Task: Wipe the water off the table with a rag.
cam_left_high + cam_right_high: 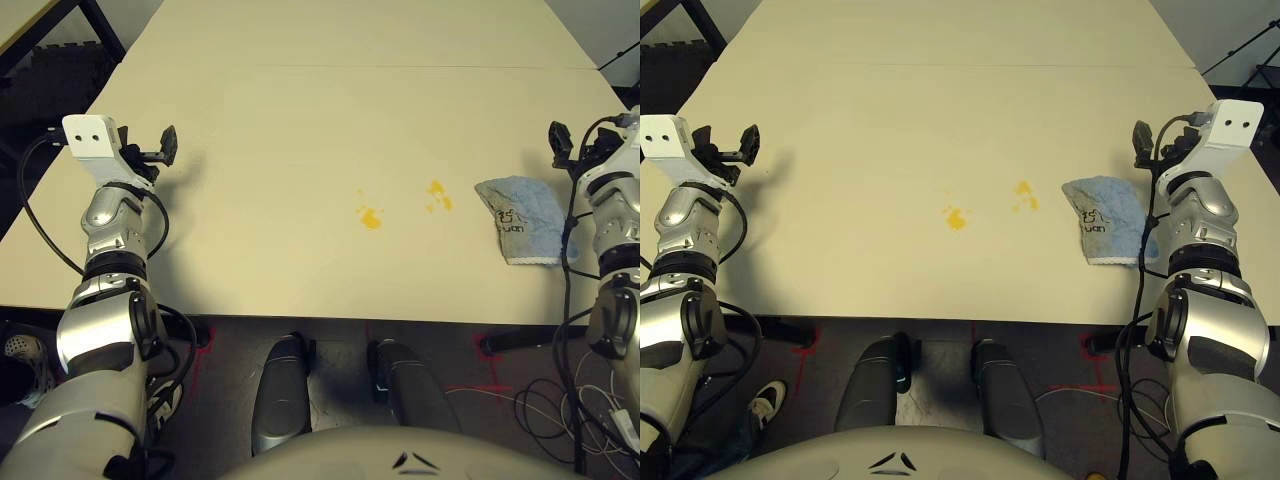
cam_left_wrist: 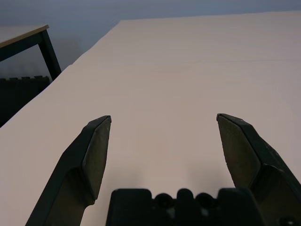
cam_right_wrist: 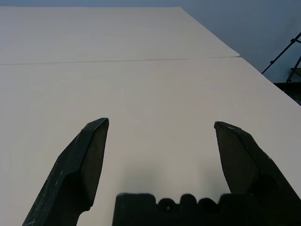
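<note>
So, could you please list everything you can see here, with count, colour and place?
table: one, cream-beige, spans the view, thin seam across the far part.
water: two small yellow-orange splotch groups, mid-table, the other nearer the rag.
rag: one, light blue-grey with a dark mark, lying on the table's right side near the front edge, just inside the right arm.
cables: several, white and dark, on the floor under the table at right.
left gripper: one, black, open, above bare table at the left edge.
right gripper: one, black, open, above bare table, beside the rag.
</note>
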Controlling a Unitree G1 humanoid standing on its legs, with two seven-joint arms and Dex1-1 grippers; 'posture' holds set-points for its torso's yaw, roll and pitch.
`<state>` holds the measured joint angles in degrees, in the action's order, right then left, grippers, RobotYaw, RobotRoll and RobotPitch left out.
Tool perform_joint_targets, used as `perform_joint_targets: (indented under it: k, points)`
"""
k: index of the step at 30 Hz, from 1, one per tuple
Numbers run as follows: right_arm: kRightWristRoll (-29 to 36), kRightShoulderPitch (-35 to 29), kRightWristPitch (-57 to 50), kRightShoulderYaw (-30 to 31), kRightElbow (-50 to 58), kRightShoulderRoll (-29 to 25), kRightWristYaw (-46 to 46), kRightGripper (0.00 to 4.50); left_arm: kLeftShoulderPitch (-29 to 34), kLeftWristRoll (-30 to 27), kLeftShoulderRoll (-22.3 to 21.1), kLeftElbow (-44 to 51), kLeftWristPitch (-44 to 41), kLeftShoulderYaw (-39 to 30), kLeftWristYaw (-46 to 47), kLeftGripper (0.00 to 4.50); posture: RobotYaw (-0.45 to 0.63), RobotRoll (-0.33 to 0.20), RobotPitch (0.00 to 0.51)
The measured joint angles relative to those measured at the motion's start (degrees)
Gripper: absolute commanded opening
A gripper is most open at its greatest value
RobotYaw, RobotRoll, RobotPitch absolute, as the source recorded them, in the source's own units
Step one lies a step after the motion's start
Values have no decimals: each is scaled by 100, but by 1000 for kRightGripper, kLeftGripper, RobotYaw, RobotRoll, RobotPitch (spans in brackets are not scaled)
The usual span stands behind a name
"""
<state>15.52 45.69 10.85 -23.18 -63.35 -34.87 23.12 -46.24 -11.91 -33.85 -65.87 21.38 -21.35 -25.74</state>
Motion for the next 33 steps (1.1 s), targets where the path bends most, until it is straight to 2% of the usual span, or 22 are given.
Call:
perform_joint_targets:
  k: [13,23,26,33]
  points:
    - [17,-180,34,-22,36,-71,-1,4466,-227,14,145,-35,0,91,-42,4500,3,0,160]
    - [17,-136,40,-18,38,-75,-27,4466,-286,-9,122,-47,-10,105,-421,4500,48,0,162]
    - [17,-135,43,-19,37,-74,-37,4466,-285,-132,87,-31,-17,59,-854,4500,63,0,164]
    - [16,-146,51,-16,29,-41,-37,4466,18,-669,76,695,-383,30,-3001,4500,84,0,167]
